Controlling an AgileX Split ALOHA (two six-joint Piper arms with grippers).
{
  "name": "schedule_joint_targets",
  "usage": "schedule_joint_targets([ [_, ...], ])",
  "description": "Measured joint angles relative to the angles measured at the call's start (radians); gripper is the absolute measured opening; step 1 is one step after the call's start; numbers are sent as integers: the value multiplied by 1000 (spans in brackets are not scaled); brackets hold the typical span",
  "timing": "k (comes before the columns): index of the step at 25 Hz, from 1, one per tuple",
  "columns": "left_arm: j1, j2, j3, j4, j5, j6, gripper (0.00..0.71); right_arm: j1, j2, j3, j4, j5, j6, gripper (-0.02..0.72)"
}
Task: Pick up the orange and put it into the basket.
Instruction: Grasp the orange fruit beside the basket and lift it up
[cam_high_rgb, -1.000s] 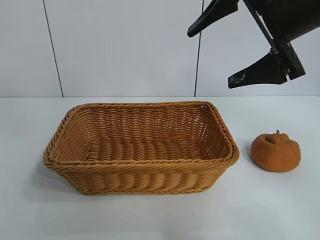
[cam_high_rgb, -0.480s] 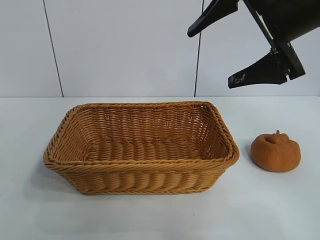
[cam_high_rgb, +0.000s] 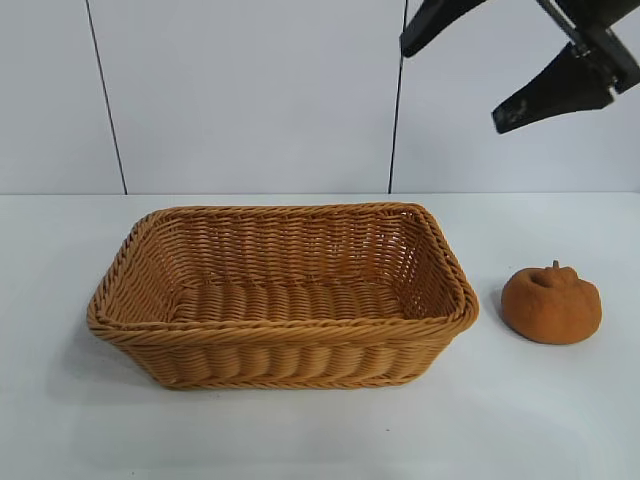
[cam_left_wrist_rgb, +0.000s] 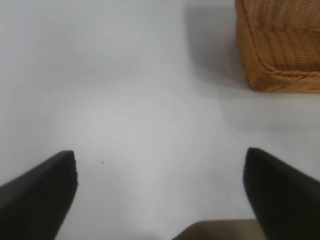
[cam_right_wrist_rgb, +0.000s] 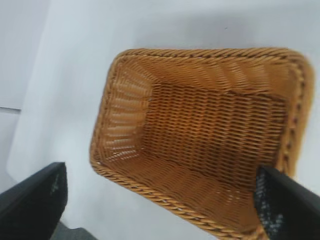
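The orange (cam_high_rgb: 551, 305), burnt-orange with a dimpled top and a stem nub, sits on the white table right of the basket (cam_high_rgb: 280, 352). The wicker basket stands mid-table and holds nothing. My right gripper (cam_high_rgb: 455, 85) hangs open high above the basket's right end and the orange, empty. Its wrist view looks down into the basket (cam_right_wrist_rgb: 200, 135); the orange is out of that view. My left gripper (cam_left_wrist_rgb: 160, 170) is open and empty over bare table, with a corner of the basket (cam_left_wrist_rgb: 280, 50) farther off. It does not show in the exterior view.
The white table (cam_high_rgb: 540, 420) runs to a pale panelled wall (cam_high_rgb: 250, 90) behind. Nothing else stands on the table.
My right gripper has risen and shifted to the right, still open. The orange and the basket have not moved.
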Motion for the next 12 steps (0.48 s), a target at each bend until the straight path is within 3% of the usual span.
schedule_joint_targets([
  [3, 0, -86, 0, 0, 0, 0, 643, -4, 0, -29, -162, 2, 100, 694],
  [5, 0, -120, 0, 0, 1, 0, 643, -20, 0, -32, -212, 25, 129, 694],
  [12, 0, -124, 0, 0, 0, 0, 643, -159, 20, -34, -257, 54, 138, 694],
])
